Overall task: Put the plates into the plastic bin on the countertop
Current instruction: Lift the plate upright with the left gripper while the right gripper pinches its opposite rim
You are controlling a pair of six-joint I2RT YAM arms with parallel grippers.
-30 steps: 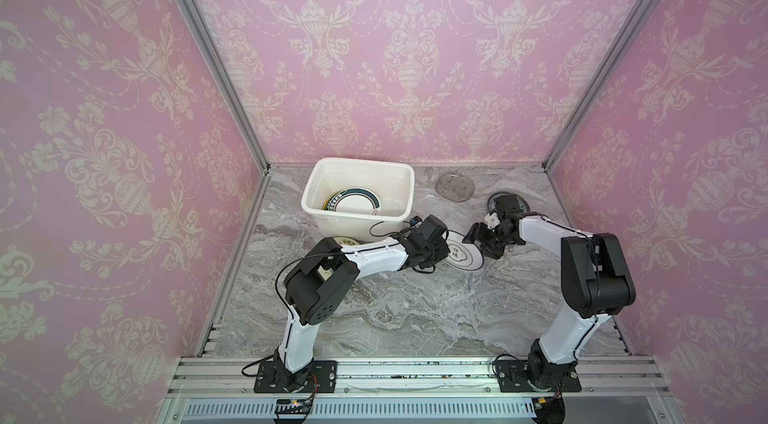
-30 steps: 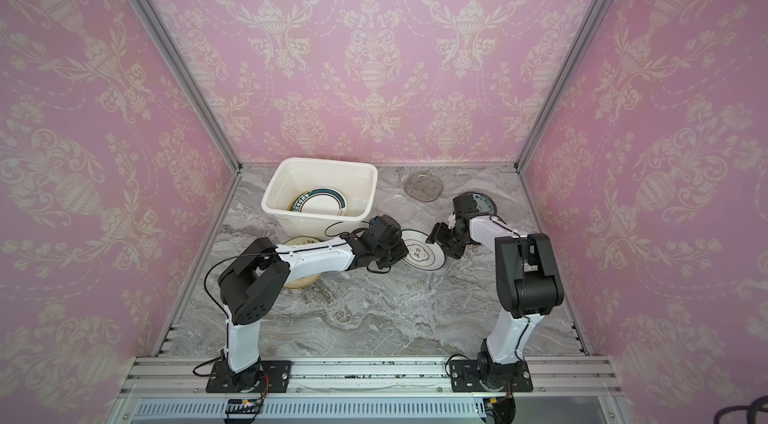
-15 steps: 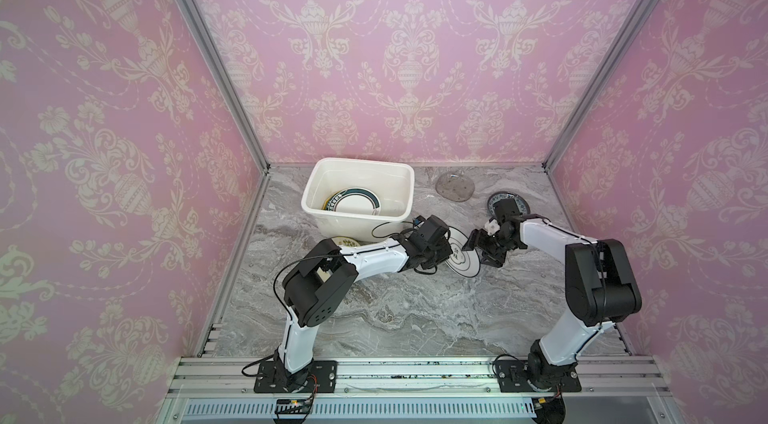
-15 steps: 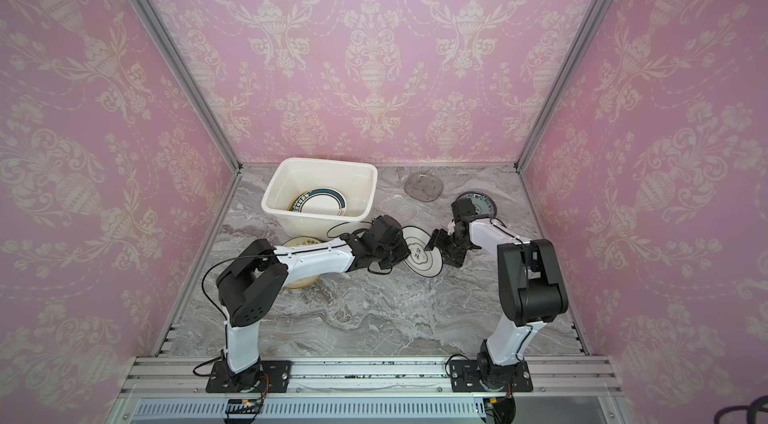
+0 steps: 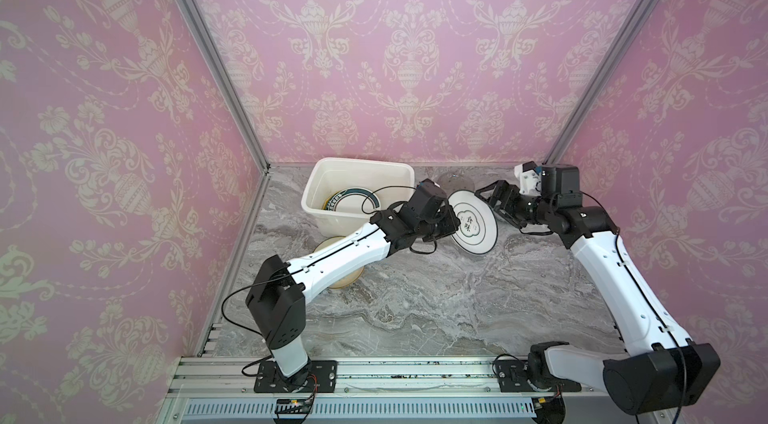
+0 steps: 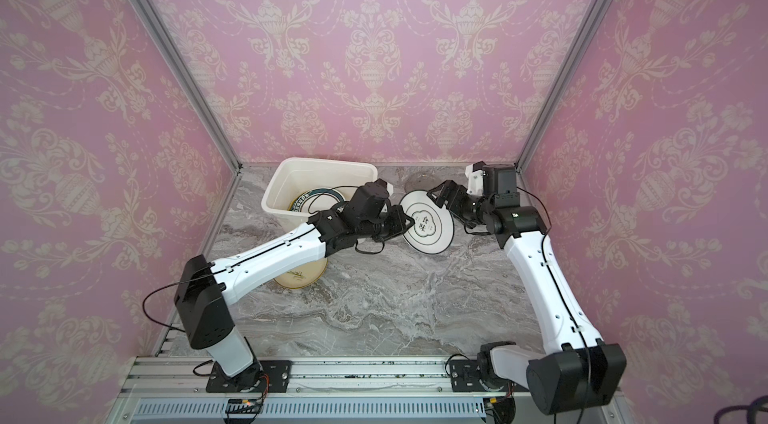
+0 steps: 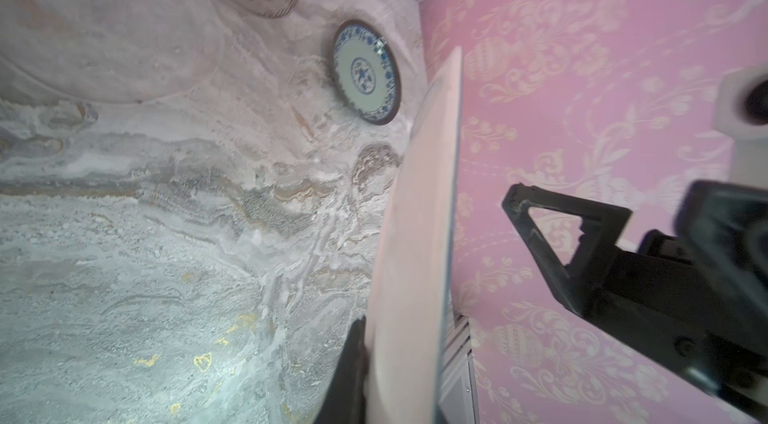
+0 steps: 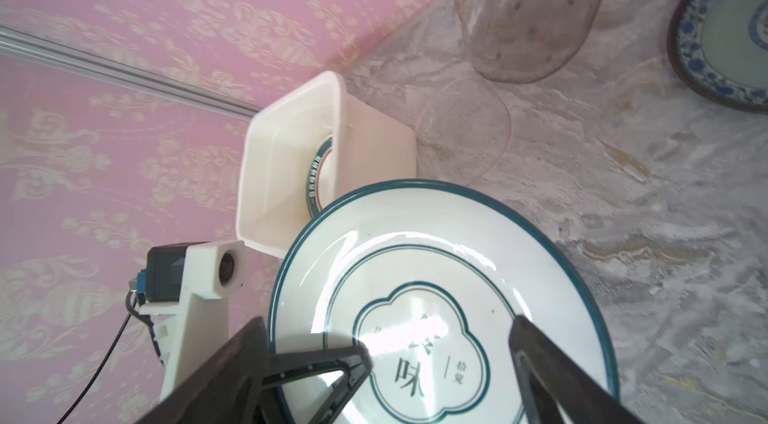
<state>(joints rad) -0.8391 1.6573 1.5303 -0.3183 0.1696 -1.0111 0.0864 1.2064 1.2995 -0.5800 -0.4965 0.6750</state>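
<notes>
As the left gripper [image 5: 454, 221] clamps its rim, the teal-edged plate [image 5: 478, 233] hangs tilted.
We see it over the countertop [image 5: 415, 297] beside the plastic bin [image 5: 345, 223]; right gripper [image 5: 490, 203] jaws apart.

A teal-rimmed white plate [image 5: 473, 223] is standing tilted near the white bin [image 5: 361, 174], which is holding a lettered-rim plate [image 5: 349, 203].

white plate [image 5: 473, 223] | centre: 食味 | beside it, small: 拾觉
</notes>
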